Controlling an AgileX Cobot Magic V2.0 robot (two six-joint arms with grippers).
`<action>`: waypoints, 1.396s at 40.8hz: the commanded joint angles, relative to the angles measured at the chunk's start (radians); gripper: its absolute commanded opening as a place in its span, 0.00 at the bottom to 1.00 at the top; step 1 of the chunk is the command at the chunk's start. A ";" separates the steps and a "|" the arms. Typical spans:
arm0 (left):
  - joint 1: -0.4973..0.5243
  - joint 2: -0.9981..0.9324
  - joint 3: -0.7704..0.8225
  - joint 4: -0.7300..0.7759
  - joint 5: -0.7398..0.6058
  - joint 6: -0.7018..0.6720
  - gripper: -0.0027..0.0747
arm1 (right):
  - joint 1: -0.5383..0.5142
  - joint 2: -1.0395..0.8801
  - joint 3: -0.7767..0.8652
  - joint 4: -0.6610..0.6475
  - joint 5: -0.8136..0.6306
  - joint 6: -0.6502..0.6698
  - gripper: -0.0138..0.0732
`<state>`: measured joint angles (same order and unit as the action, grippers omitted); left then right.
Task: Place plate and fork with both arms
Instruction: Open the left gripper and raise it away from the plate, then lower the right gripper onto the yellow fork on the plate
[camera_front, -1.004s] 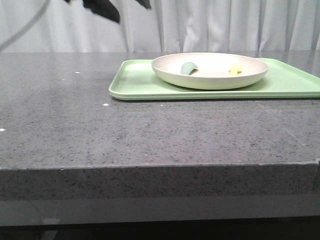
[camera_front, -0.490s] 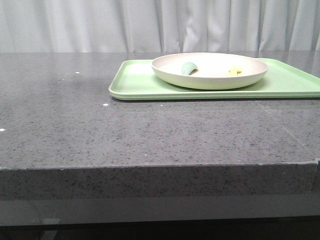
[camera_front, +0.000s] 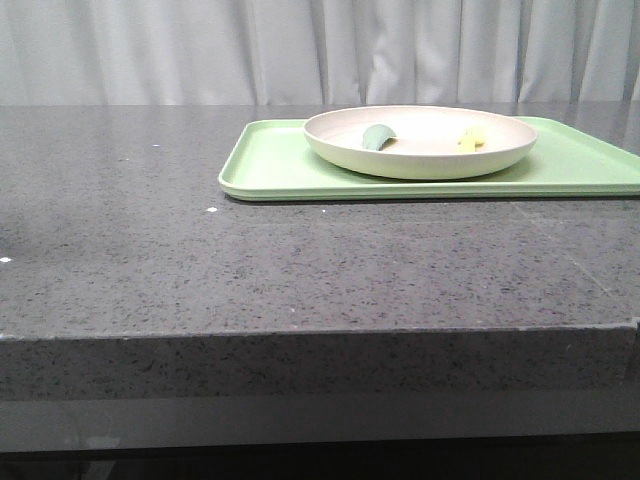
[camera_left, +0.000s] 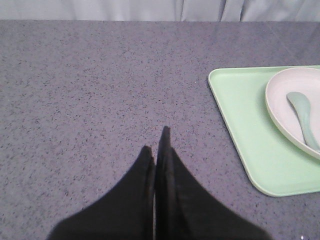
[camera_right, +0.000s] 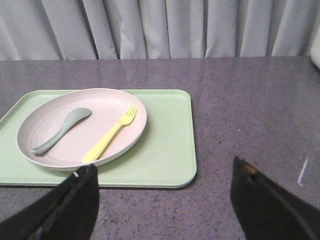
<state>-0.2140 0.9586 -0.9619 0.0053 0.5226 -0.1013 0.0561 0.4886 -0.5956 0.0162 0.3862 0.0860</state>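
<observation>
Grey table (camera_front: 300, 270): left jaws closed and empty, right jaws wide apart, empty.

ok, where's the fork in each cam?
Front: fork at the plate's right inside edge.
Left wrist: not in view; only the spoon shows.
Right wrist: fork lies on the plate, beside the spoon.
Shared landmark: green tray.

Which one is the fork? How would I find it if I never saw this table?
Look for the flat green tray on the grey table. A big round cream plate sits on it with two things lying inside. The fork is the pale yellow one with short tines; the other is a grey-green spoon.
</observation>
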 joint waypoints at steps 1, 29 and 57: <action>0.003 -0.127 0.080 0.004 -0.115 -0.003 0.01 | 0.000 0.011 -0.036 -0.011 -0.082 -0.006 0.82; 0.003 -0.646 0.433 0.004 -0.168 -0.003 0.01 | 0.000 0.179 -0.121 0.064 -0.048 -0.006 0.81; 0.003 -0.646 0.433 0.004 -0.168 -0.003 0.01 | 0.207 1.081 -0.857 0.083 0.281 0.089 0.81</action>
<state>-0.2140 0.3035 -0.5012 0.0090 0.4400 -0.1013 0.2606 1.5139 -1.3422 0.0967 0.6561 0.1342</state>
